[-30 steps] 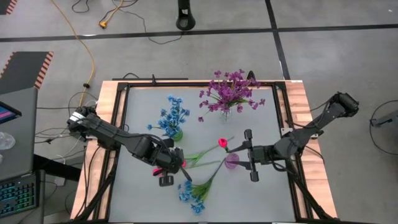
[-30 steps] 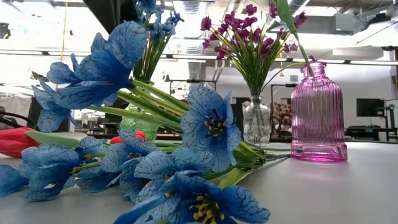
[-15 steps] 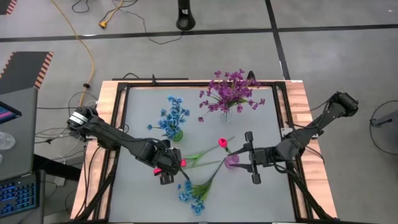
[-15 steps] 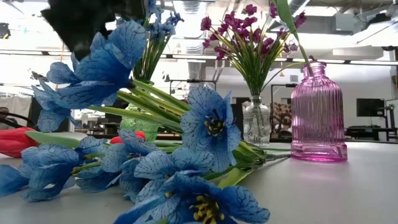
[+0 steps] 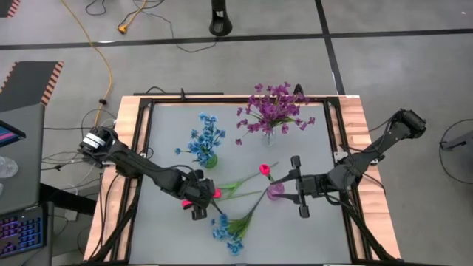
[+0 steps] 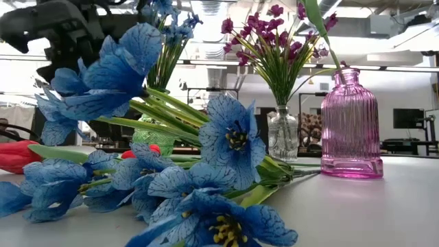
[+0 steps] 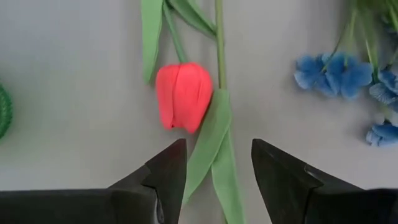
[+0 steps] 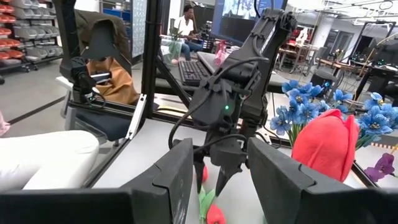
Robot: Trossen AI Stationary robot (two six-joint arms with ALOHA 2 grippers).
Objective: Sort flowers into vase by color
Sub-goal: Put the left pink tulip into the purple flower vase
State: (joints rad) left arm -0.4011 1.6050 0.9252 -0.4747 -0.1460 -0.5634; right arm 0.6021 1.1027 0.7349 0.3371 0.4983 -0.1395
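1. High view: the left hand [image 5: 198, 210] hovers low over the grey tabletop [image 5: 170, 236], just beside a loose red tulip [image 5: 213, 194] lying near the middle
2. Left wrist view: that hand's two dark fingers [image 7: 163, 174] stand apart with nothing between them; the red tulip [image 7: 183, 96] lies just ahead of them on the tabletop, its bud touching a long green leaf [image 7: 211, 140]
3. A loose bunch of blue flowers [image 5: 229, 230] lies flat on the tabletop near its front edge, stems pointing toward the pink vase [image 5: 276, 191]
4. The pink vase stands near the middle of the tabletop with one red tulip [image 5: 264, 170] already in it
5. The right hand [image 5: 297, 186] sits just beside the pink vase, its fingers part open and holding nothing
6. A green vase [image 5: 211, 159] holds blue flowers [image 5: 205, 137] toward the back left; a clear vase [image 5: 267, 134] holds purple flowers [image 5: 272, 107] at the back centre
7. Low view: the loose blue flowers [image 6: 171, 185] fill the foreground, with the ribbed pink vase [image 6: 351, 127] upright behind them on the right
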